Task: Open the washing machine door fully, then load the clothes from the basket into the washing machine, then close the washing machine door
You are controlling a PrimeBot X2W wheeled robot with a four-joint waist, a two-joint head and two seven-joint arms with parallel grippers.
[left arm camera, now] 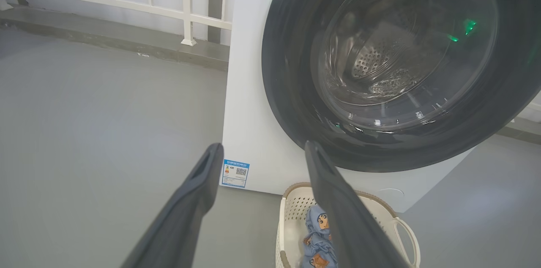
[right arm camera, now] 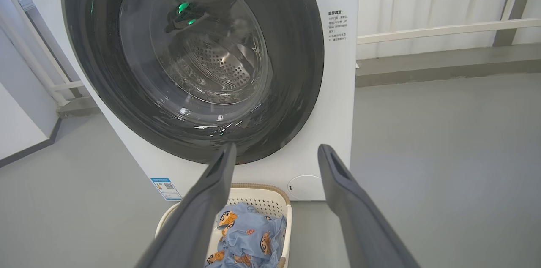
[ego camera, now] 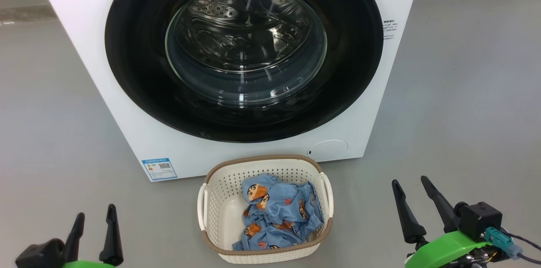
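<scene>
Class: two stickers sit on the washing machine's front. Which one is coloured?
The blue label low at the front's left corner; the text notice right of the door is plain black print.

Tapered black fingers point(ego camera: 112, 234) sit on bright green mounts point(ego camera: 448, 250), the right bearing a black block point(ego camera: 482, 219) and teal connector point(ego camera: 499, 238).

Left tool point(ego camera: 96, 211) low left, jaws wide, empty; right tool point(ego camera: 409, 180) low right, jaws likewise wide, empty
</scene>
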